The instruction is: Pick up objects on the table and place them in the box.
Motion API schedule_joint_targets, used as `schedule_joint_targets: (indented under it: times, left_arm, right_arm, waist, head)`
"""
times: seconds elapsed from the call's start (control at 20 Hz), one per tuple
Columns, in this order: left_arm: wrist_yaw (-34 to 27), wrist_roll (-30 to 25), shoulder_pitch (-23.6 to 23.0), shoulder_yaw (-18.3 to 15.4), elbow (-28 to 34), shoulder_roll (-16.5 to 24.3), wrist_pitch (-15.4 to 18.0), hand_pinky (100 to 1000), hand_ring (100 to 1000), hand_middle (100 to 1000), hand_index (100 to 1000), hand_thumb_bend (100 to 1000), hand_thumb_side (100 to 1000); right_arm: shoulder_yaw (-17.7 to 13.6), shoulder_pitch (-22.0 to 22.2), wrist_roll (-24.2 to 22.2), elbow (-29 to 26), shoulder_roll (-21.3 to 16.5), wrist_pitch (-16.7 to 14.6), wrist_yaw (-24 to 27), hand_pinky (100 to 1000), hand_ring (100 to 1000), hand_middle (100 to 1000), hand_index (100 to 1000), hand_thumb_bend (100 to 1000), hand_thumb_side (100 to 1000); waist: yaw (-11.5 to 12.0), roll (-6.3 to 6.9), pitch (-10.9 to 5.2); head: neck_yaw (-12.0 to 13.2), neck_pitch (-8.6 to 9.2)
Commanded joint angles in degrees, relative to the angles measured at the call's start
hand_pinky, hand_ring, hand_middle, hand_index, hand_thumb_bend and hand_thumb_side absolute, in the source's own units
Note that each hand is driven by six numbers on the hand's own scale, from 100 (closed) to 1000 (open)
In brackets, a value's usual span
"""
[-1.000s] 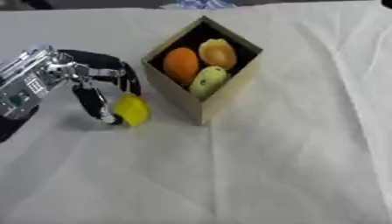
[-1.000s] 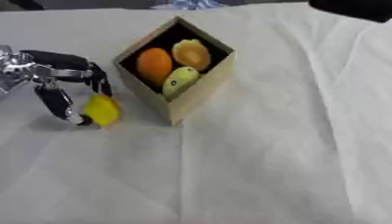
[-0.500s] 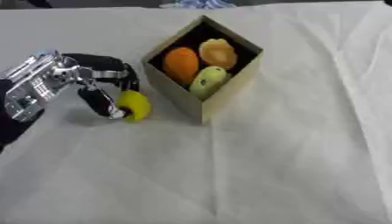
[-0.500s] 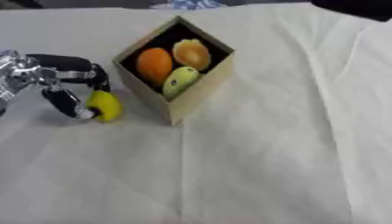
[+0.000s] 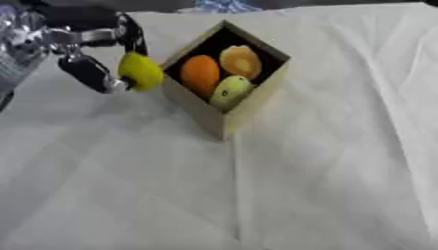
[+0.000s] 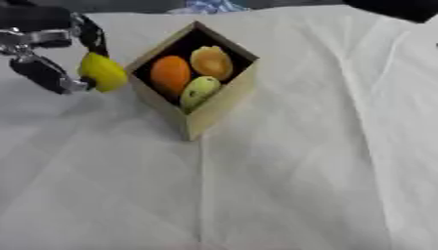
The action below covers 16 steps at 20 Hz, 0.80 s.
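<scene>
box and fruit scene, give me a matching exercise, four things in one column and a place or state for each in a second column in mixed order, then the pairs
Things:
1. yellow fruit
2. orange fruit
3. box
4. left hand

Places or states:
A. stands open-topped on the white cloth
B. pinched between thumb and fingers, lifted beside the box's left wall
C. comes in from the upper left, curled round a fruit
D. lies inside the box beside a green-yellow fruit

Pairs: 1-B, 2-D, 3-A, 4-C
</scene>
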State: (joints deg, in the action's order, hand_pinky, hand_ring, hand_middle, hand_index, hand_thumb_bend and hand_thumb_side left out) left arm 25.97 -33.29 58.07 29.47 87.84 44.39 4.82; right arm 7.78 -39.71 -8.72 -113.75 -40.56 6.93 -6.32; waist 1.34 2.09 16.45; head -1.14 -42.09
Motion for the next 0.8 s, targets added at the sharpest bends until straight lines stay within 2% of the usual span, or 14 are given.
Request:
schedule_joint_targets:
  times: [0.05,0.15,0.35,0.5,0.8]
  left_arm:
    - [1.0,-1.2,3.8,-3.2,1.7,-0.1,-1.4,746,665,610,658,194,100]
    - [1.3,-1.8,6.6,-4.0,0.3,-2.4,-1.7,747,666,610,659,186,100]
    - [3.6,-2.2,11.9,-5.1,-9.0,-9.8,-1.3,748,665,611,663,167,100]
    - [6.2,-1.0,13.6,-6.2,-16.4,-13.7,0.4,748,663,611,667,164,105]
    - [9.8,2.1,15.1,-8.2,-26.8,-19.7,3.8,750,663,614,673,162,123]
  right_arm:
    - [-0.6,-0.4,0.1,-0.8,-1.5,0.0,0.3,887,713,663,780,100,518]
    - [-0.5,-0.5,0.0,-0.8,-1.4,0.0,0.3,886,713,663,779,100,519]
    - [-0.4,-0.8,-0.1,-0.8,-1.0,-0.1,0.4,886,713,664,779,100,519]
    - [-0.4,-1.1,-0.2,-0.8,-0.8,-0.1,0.5,886,713,663,779,100,519]
    - [-0.2,-2.0,-0.4,-0.8,-0.2,-0.3,0.7,886,714,664,778,100,520]
  waist:
    - [0.0,0.13,-1.65]
    - [-0.3,0.38,-1.86]
    - [-0.7,0.52,-1.95]
    - [-1.2,0.58,-1.83]
    - [-2.1,0.52,-1.57]
  head:
    - [-0.3,-0.35]
    - [0.0,-0.47]
    - [0.5,-0.48]
    - [1.1,-0.19]
    - [1.8,0.23]
